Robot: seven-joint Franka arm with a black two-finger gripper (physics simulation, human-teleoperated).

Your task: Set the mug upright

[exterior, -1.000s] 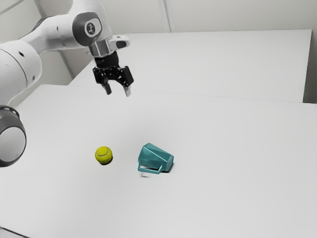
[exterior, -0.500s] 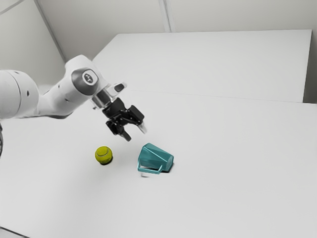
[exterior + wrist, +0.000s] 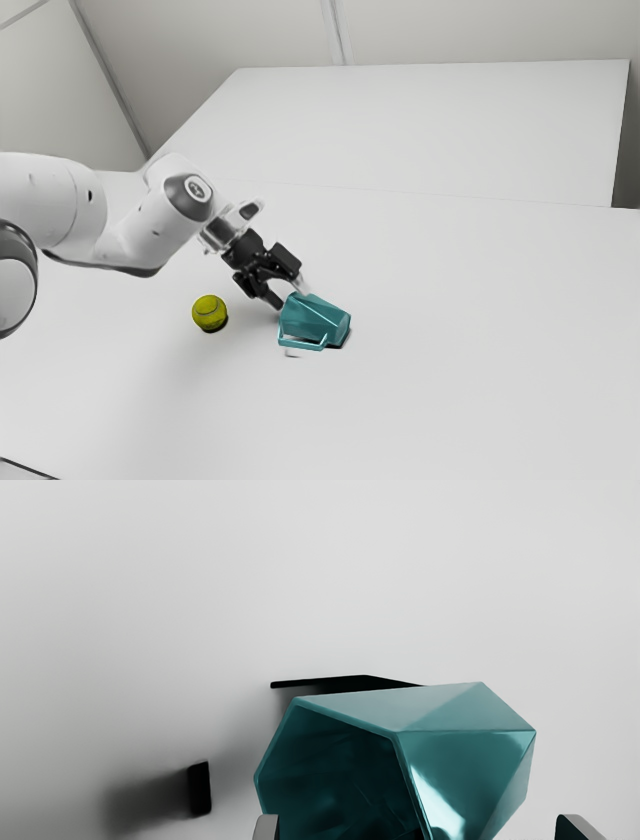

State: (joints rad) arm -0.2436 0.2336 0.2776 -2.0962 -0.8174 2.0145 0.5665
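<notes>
Exterior view: the teal, faceted, glossy mug (image 3: 315,320) is lying on its side on the white table (image 3: 450,400), just off the tips of the black two-finger gripper (image 3: 290,295) toward the exterior view's right — its mouth (image 3: 335,770) facing the gripper, its long axis running away. The fingers (image 3: 266,828) are standing wide apart, gripping nothing; whether either is touching it, one cannot tell

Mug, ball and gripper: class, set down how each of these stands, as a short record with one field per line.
task object: mug, teal
pose: on its side on the table
mouth: faces the gripper
fingers: apart, mug not gripped
other object: ball, yellow-green
ball's place: the exterior view's left of the mug, not touching it
upright: not yet
</notes>
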